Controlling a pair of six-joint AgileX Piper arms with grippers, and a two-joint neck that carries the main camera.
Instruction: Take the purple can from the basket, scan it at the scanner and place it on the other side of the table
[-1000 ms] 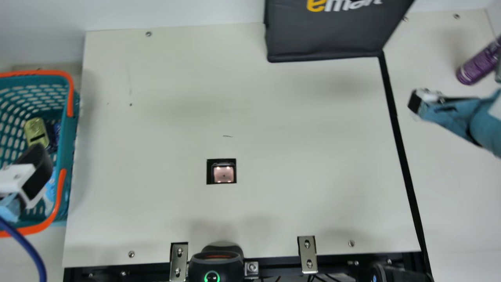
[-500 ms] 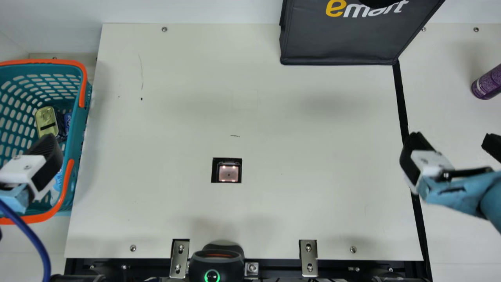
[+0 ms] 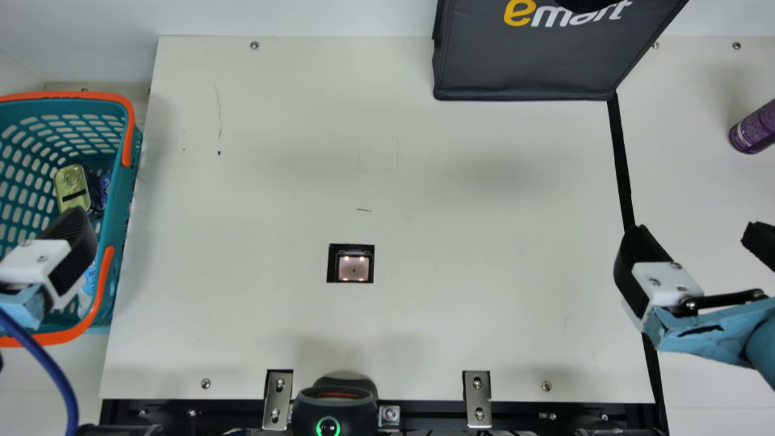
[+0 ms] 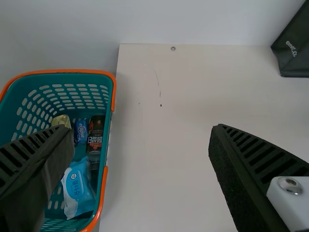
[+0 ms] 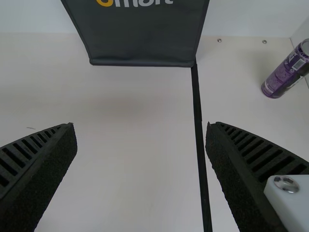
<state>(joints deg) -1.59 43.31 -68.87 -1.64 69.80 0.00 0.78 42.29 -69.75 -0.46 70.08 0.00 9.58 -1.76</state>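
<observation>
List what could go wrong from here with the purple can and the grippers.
If the right gripper, its jaws open, reaches toward the far right, it might knock over the purple can standing there.

Lowering the left gripper near the basket could catch its orange handle.

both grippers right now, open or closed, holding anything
Left gripper: open, nothing between its fingers.
Right gripper: open, nothing between its fingers.
</observation>
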